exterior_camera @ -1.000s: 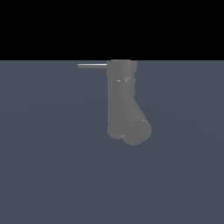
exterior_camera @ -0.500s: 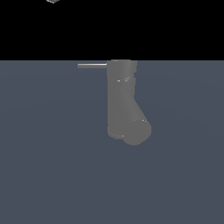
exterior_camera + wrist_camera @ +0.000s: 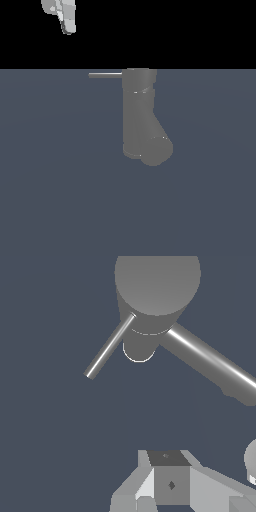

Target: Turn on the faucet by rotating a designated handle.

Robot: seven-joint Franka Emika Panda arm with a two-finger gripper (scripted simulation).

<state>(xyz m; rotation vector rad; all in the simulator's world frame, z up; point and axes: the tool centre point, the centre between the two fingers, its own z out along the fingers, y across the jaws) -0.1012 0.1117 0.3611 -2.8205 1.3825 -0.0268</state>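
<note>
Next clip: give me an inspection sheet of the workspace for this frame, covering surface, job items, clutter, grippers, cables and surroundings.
Surface: flat slate-grey floor, uniform.
Faucet: matte grey upright cylinder, thick angled spout low down.
Handle: thin rod sticking out sideways from the faucet's top toward the exterior view's left, untouched.
Clutter: nothing seen.
Gripper: high above and apart from the handle, partly cropped; whether the jaws are open cannot be told.
Cables: nothing seen.
Surroundings: plain black background.

hand (image 3: pixel 61 15) cut off by edge, fingers partly seen.
</note>
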